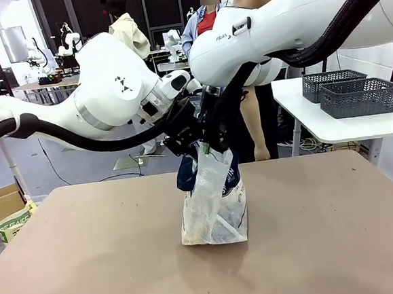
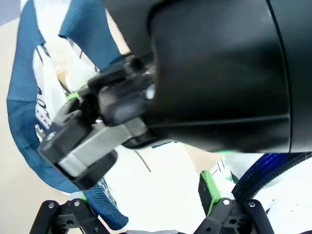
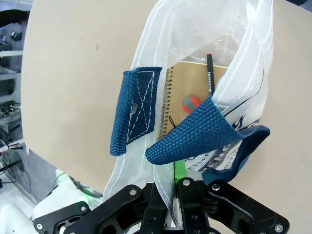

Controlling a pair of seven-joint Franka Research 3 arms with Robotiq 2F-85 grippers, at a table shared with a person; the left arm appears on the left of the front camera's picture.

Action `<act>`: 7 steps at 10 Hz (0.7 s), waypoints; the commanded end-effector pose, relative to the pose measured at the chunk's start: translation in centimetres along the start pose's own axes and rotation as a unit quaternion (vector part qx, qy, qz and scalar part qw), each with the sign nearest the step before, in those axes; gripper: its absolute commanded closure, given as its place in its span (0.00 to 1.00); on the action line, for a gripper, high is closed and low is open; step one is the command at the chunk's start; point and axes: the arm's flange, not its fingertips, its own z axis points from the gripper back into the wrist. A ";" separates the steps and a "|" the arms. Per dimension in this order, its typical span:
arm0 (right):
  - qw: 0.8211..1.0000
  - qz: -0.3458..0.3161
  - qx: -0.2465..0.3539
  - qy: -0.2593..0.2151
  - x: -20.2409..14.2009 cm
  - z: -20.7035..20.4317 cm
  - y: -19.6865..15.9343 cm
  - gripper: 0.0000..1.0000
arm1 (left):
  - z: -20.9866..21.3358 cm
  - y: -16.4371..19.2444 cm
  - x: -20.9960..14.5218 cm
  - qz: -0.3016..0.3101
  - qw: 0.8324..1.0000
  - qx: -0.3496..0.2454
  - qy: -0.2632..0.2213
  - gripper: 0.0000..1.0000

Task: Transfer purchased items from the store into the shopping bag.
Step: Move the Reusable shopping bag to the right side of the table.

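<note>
The shopping bag [image 1: 213,207], clear plastic with navy straps, stands upright mid-table. My right gripper [image 3: 173,192] is shut on the bag's clear rim, beside a navy strap [image 3: 195,136]. Down in the bag lie purchased items: a tan spiral notebook [image 3: 192,85], a black pen [image 3: 209,68] and a small red and grey piece [image 3: 190,103]. My left gripper [image 2: 151,207] is open at the bag's mouth, close to the right gripper [image 2: 92,141]; its green pad [image 2: 207,187] stands beside white plastic and a navy strap [image 2: 29,126]. The store, a dark grey mesh basket [image 1: 359,97], stands off to the right.
The basket sits on a white side table [image 1: 331,129] at the right, with a second basket [image 1: 331,82] behind it. A person [image 1: 258,108] stands just beyond the far edge behind the arms. A cardboard box [image 1: 0,203] lies off the table's left.
</note>
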 end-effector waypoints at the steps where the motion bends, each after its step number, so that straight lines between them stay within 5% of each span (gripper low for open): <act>1: 1.000 -0.011 -0.001 0.001 0.7 -0.1 0.6 1.00 | -0.3 -0.3 -0.8 0.002 1.000 -0.003 0.003 0.00; 7: 1.000 -0.008 -0.001 0.003 0.6 0.0 0.8 1.00 | -1.3 -0.6 -1.0 0.016 1.000 0.007 0.010 0.00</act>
